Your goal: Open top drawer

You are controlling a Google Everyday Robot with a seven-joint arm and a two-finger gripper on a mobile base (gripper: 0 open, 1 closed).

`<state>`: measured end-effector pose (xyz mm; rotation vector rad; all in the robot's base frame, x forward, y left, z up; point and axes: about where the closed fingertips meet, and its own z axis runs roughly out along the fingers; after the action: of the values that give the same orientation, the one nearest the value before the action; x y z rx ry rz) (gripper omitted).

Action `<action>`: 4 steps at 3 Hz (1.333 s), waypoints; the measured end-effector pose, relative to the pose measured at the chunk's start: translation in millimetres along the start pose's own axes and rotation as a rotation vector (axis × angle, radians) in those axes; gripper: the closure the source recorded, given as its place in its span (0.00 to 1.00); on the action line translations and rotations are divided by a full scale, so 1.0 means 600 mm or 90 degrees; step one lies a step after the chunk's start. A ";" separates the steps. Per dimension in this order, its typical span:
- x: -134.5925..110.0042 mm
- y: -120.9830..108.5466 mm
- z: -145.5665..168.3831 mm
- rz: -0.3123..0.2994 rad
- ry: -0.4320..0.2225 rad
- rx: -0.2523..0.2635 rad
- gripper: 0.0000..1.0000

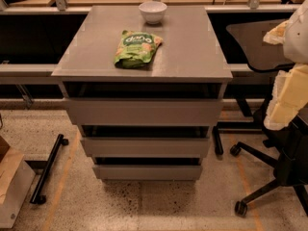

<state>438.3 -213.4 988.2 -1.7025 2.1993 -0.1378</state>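
Observation:
The grey cabinet [144, 52] stands in the middle of the camera view with three handle-less drawers. The top drawer [144, 112] is the widest front, just under the cabinet top, with a dark gap above it. The two narrower drawer fronts [144, 147] lie below it. My gripper [285, 100] is at the right edge, pale yellow below the arm's white shell, higher than the top drawer. It is well to the right of the drawer and does not touch the cabinet.
A white bowl [153, 11] and a green snack bag [136, 48] sit on the cabinet top. A black wheeled office chair [269, 177] stands at the right, near my arm. A black bar [48, 170] and a cardboard box [12, 186] lie on the floor at left.

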 end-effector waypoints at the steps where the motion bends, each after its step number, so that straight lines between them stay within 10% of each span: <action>1: 0.000 0.000 0.000 0.000 0.000 0.001 0.00; 4: -0.008 -0.014 0.043 0.016 -0.044 0.010 0.00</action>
<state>455.6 -207.5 967.9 -1.6449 2.1632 -0.0889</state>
